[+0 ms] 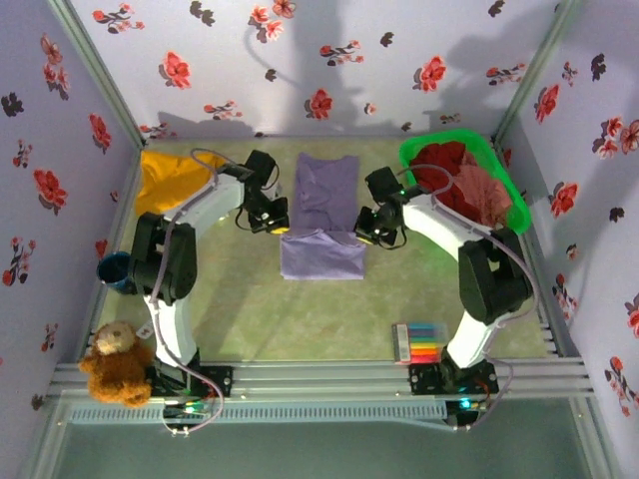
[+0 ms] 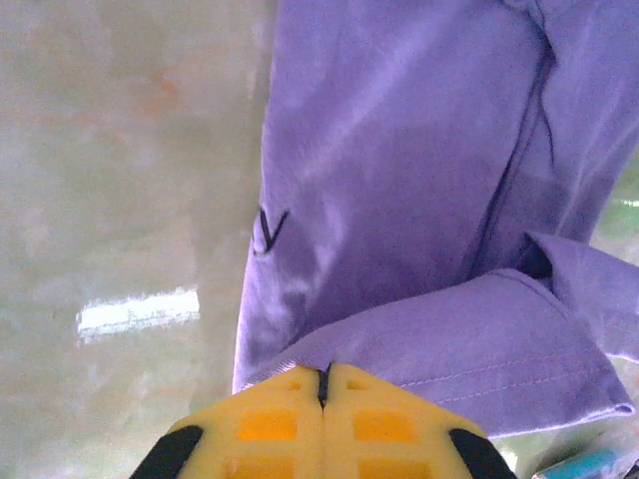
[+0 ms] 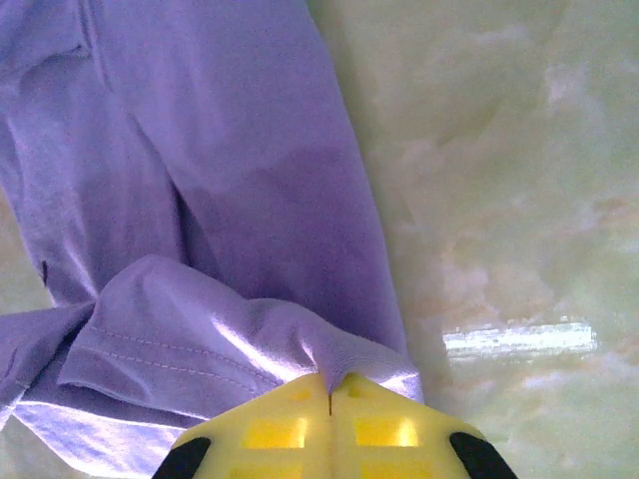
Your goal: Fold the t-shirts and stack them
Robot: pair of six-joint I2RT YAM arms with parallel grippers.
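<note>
Purple t-shirt [image 1: 321, 190], near hem doubled over, left tool [image 1: 275, 222] and right tool [image 1: 371, 230] each pinched on a fold corner, yellow t-shirt [image 1: 165, 180] at ten o'clock partly behind left arm [image 1: 205, 210]

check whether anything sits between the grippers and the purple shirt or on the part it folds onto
Nothing visible. The left gripper and right gripper are both shut on the hem of the lavender t-shirt, whose far half lies bare.

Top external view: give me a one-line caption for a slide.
Left end effector and right end effector pinch the half-folded purple t-shirt; yellow t-shirt back left, green basket back right.
</note>
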